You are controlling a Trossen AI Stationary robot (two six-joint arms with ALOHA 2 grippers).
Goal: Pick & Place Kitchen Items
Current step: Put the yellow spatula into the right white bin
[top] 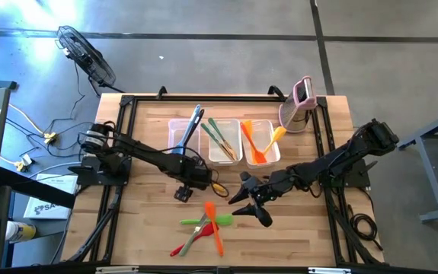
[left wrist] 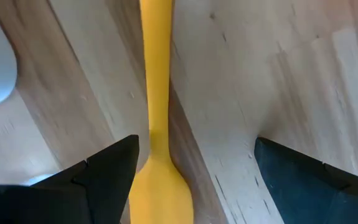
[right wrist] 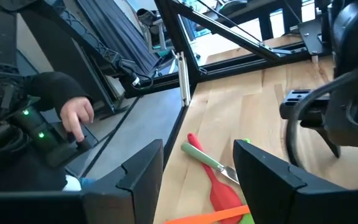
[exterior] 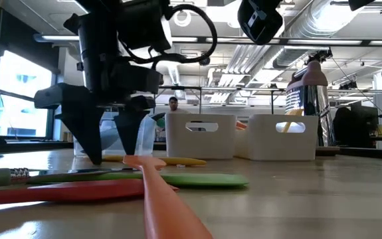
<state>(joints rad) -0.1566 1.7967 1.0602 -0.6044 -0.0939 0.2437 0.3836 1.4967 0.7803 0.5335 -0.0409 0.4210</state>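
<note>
My left gripper points down at the middle of the table, open, its fingertips close to the wood. A yellow utensil lies flat on the table between the two fingers, nearer one of them. It also shows in the low view. My right gripper hovers open and empty above the table. Green, orange and red utensils lie crossed on the table near the front edge.
Three tubs stand at the back: the left one holds a blue and black utensil, the middle one green ones, the right one orange and yellow ones. A pink-and-white gadget stands at the back right. A person's hand shows beyond the table.
</note>
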